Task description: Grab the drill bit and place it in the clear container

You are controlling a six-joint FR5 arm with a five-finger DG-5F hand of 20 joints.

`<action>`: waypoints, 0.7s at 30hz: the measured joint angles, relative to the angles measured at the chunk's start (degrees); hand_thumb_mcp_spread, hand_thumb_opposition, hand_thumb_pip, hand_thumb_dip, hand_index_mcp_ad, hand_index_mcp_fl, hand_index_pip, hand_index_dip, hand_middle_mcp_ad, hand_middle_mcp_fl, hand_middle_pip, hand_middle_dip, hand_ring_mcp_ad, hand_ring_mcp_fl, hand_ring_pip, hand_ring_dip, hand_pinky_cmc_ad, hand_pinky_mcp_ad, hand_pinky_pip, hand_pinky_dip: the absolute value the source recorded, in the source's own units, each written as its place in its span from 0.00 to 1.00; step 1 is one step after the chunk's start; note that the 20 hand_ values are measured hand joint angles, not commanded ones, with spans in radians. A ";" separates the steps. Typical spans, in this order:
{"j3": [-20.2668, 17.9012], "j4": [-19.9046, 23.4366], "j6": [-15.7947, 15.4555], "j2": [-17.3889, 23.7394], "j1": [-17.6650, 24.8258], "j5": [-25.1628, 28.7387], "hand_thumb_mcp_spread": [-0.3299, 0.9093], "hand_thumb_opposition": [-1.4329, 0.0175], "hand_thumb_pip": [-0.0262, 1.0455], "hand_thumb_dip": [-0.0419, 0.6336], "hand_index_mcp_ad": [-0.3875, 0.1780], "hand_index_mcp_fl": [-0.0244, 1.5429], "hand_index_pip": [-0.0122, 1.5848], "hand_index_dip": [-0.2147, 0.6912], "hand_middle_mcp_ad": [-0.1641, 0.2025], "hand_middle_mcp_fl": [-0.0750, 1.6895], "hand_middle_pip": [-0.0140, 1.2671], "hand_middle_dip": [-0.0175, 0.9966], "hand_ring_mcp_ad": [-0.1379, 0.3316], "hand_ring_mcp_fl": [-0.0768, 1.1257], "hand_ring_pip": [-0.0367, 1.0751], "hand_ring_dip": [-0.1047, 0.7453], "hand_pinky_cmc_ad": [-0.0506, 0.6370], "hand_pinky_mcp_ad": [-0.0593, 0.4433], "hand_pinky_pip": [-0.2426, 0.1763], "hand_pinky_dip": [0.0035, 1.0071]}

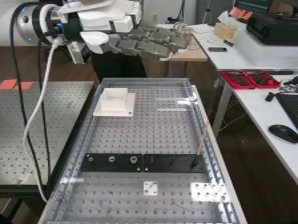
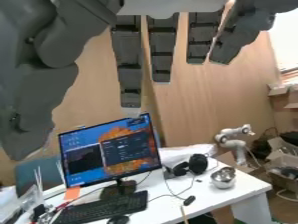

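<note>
Perforated metal tops the bench (image 1: pixel 113 195), the hand (image 1: pixel 143 44) open and high near its far edge, a black plate (image 1: pixel 173 164) across the nearer half, a white block (image 1: pixel 115 103) by the far left corner, a brown stick (image 1: pixel 202 139) leaning at the right edge, the drill bit's place impossible to tell.

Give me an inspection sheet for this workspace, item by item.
Surface: perforated bench bears black plates and a stepped white block.
Job's things: a thin brown rod leans up from the black plates; I can't positively identify the drill bit or clear container.
Clutter: red trays and computer mouse on the side table.
Robot hand: open, raised at the bench's far end.
Cables: white cable hangs down.
Surroundings: monitor, headphones, metal bowl.
</note>
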 joint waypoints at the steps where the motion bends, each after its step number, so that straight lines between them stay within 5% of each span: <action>1: 0.05 0.01 -0.29 0.22 -0.08 0.34 0.50 0.50 0.35 0.21 0.63 0.44 0.03 0.96 0.65 0.17 0.10 0.26 0.65 0.08 0.12 0.17 0.43 0.42 0.35 0.27; 21: 0.58 0.22 -1.20 1.31 -0.94 -0.77 0.50 0.50 0.34 0.20 0.64 0.44 0.03 0.98 0.66 0.17 0.10 0.26 0.67 0.09 0.11 0.17 0.45 0.43 0.35 0.29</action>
